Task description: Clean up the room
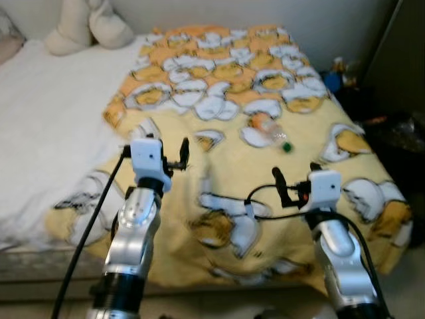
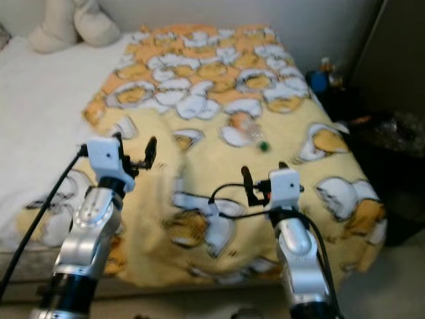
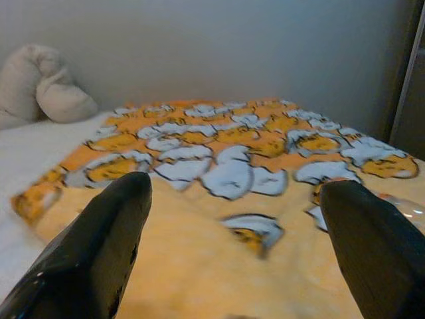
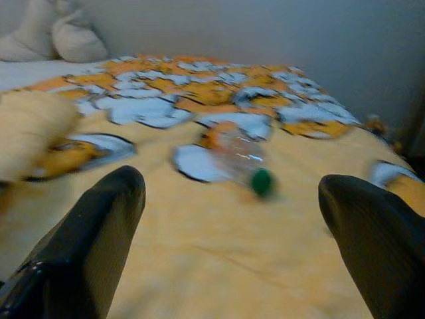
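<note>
the clear plastic bottle point(image 4: 240, 159) with a green cap lies on its side on the yellow egg-print blanket point(image 1: 232, 166), ahead of the spread, empty right claw point(image 1: 292, 186); probably light, slick and crushable, best pinched mid-body.

Blurred clear bottle point(image 4: 240, 158) (green cap), label unreadable; bedside clutter point(image 1: 345, 76) indistinct.

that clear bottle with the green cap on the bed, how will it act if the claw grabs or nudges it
The bottle lies on its side, so a nudge would probably roll it across the soft blanket. It looks see-through and thin, so likely light and prone to crumple under a hard squeeze. The right claw is open, apart from it.
</note>
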